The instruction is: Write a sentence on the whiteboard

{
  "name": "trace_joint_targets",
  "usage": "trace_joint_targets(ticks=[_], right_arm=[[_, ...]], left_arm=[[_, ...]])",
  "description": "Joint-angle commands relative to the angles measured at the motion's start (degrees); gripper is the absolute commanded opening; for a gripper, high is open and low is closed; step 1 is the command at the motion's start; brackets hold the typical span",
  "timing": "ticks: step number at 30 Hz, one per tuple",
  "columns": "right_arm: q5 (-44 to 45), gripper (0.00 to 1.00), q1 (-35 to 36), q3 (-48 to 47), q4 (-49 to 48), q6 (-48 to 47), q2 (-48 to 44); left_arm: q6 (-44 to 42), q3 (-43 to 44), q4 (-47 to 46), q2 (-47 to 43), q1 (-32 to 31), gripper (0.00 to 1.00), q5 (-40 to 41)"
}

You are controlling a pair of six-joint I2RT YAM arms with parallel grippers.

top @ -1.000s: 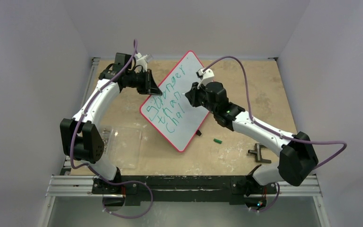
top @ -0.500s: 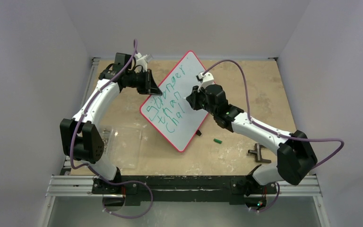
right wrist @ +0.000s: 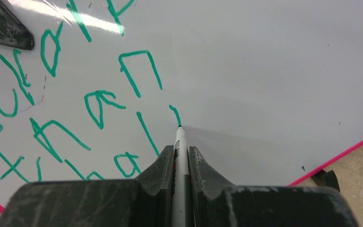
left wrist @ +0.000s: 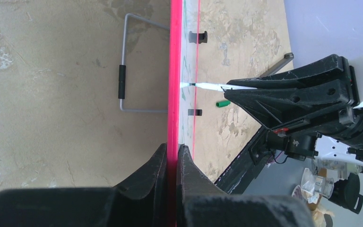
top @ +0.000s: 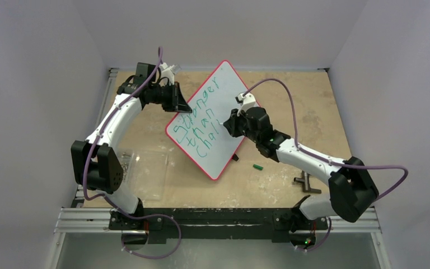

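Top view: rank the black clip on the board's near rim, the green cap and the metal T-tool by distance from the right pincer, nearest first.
From the right pincer, which holds the marker:
1. black clip, on the whiteboard near rim, toward the bases.
2. green cap, just right of the clip.
3. T-tool, farther right, beside the right arm.

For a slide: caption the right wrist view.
Right pincer grips a marker, tip on the whiteboard beside the green sentence.
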State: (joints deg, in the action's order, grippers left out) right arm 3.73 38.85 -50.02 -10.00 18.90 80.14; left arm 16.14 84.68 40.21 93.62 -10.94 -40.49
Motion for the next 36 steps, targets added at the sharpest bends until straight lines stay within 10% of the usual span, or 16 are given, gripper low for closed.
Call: trace_joint_targets(ticks=[1,36], right_arm=[[-2.71,0.00,0.25,4.29,0.81,1.27,-2.27],[-1.28,0.00,-4.54,-2.45,1.27,0.07,-1.39]], left_arm=[[-1.20,0.92,-1.16,-1.91,0.74,0.00,6.30],[-0.76,0.92,-1.37,-2.25,0.73,0.00,5.68]])
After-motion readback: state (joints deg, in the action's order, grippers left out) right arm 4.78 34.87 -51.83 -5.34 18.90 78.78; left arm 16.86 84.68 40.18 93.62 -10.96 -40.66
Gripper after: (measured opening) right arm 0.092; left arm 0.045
